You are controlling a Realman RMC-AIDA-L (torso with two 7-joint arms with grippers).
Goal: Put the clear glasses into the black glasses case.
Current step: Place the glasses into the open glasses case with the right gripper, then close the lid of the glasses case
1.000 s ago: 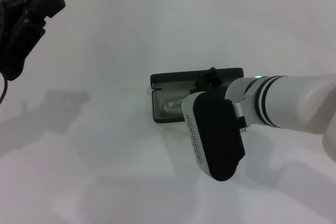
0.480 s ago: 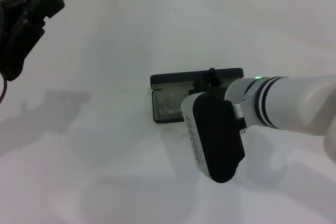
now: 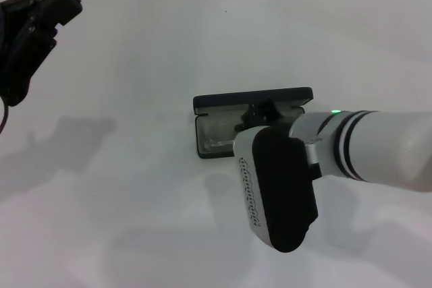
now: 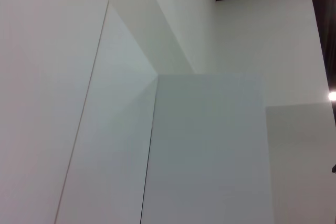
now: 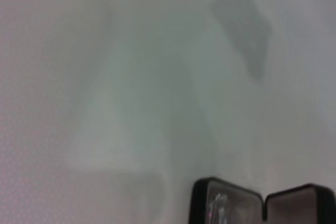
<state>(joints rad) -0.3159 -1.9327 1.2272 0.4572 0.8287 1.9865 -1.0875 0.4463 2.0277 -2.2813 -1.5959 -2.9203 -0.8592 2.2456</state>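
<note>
The black glasses case [image 3: 200,148] lies open at the table's middle, its lid [image 3: 223,101] standing up along the far side. The clear glasses [image 3: 217,137] rest inside on the lining and show only as a pale glint. My right gripper [image 3: 260,111] hangs over the right half of the case, just in front of the lid, and the white right arm hides that half. The right wrist view catches the case [image 5: 199,195] at its edge, with a glint of the glasses [image 5: 219,206] inside. My left gripper [image 3: 42,13] stays parked high at the far left.
A white table [image 3: 135,65] surrounds the case, with a tiled wall along its far edge. The left wrist view shows only white wall panels [image 4: 199,145] and a dark ceiling strip.
The right arm has drawn back a little toward me, and the gripper tip has risen slightly and moved from the lid's top edge to just in front of it. The case and the left arm are unmoved.
</note>
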